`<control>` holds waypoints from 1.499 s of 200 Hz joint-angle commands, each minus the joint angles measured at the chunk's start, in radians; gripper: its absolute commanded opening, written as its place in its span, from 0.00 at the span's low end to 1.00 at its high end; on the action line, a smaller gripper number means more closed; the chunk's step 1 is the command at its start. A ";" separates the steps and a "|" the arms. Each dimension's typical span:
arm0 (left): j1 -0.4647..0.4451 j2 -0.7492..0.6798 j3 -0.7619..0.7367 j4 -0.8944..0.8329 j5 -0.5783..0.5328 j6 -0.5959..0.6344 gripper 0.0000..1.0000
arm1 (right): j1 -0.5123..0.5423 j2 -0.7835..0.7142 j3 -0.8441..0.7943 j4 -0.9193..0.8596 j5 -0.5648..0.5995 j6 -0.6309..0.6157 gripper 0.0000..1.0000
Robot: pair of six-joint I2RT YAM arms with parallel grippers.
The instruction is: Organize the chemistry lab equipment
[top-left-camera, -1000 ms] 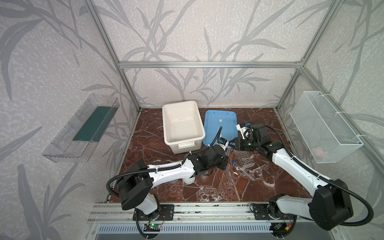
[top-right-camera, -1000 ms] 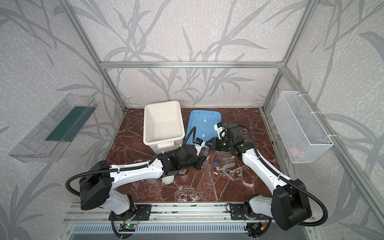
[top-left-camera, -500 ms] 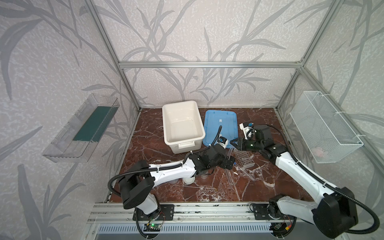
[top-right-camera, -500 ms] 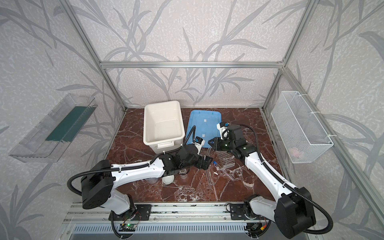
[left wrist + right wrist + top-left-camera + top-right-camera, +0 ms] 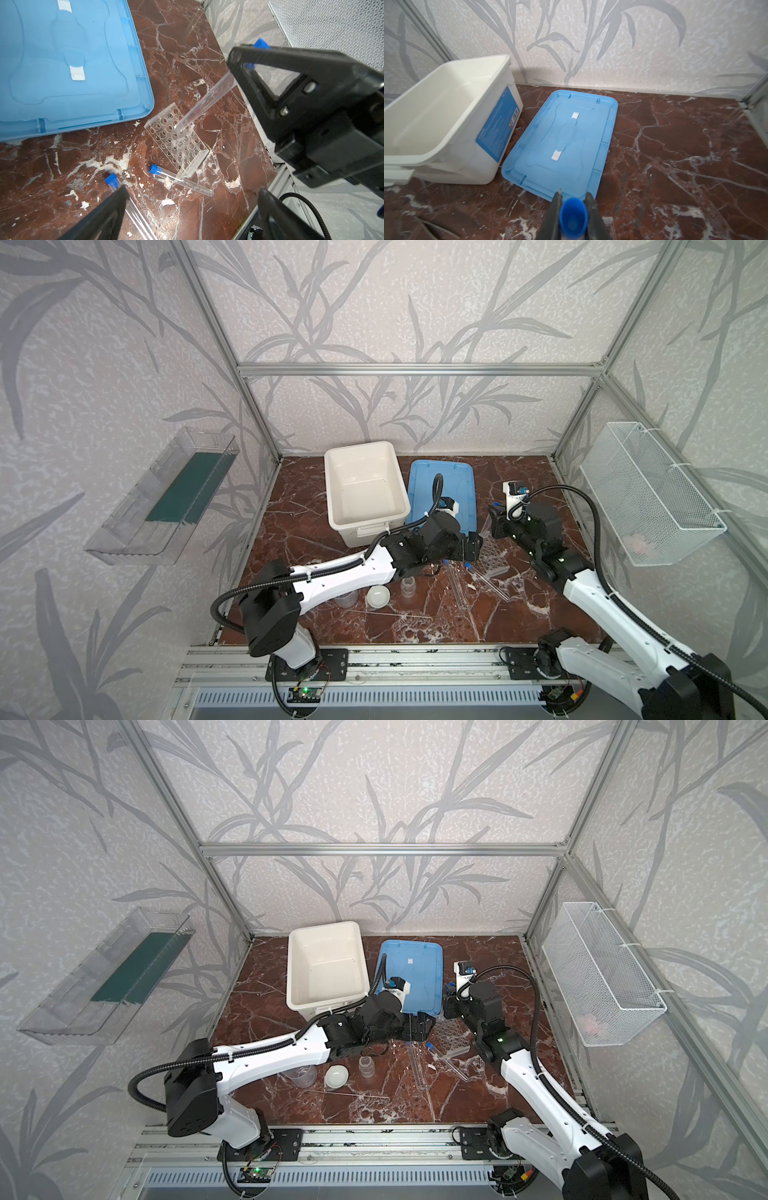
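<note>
White bin [image 5: 361, 529]: open, upright, near the tabletop's back edge, left of middle.
Blue lid [image 5: 461, 481]: flat on the tabletop, just beside the bin's right side.
Wire basket [image 5: 648, 497]: white mesh, hung on the right wall.
Clear shelf [image 5: 166, 497]: on the left wall, with a dark green strip inside.
Tabletop [image 5: 299, 522]: red-brown marble with white veins.

Leaf-patterned walls [image 5: 374, 302], red marble floor [image 5: 303, 531]

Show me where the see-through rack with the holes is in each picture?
In a top view: rack right of the middle, by the blue lid's near corner.
In a top view: rack in the same spot.
Left wrist: rack near the middle, under a tube.
Right wrist: not clearly in it.
Shared landmark: blue lid.
</note>
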 commanded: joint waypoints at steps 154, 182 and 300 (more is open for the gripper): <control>0.040 0.176 0.063 0.118 0.151 0.003 0.99 | -0.031 0.192 -0.058 0.244 0.142 -0.082 0.15; 0.033 0.174 0.058 0.094 0.103 0.004 0.99 | -0.031 0.199 -0.065 0.237 0.158 -0.078 0.15; 0.032 0.141 0.013 0.097 0.045 0.005 0.99 | -0.031 0.212 -0.146 0.319 0.184 -0.050 0.19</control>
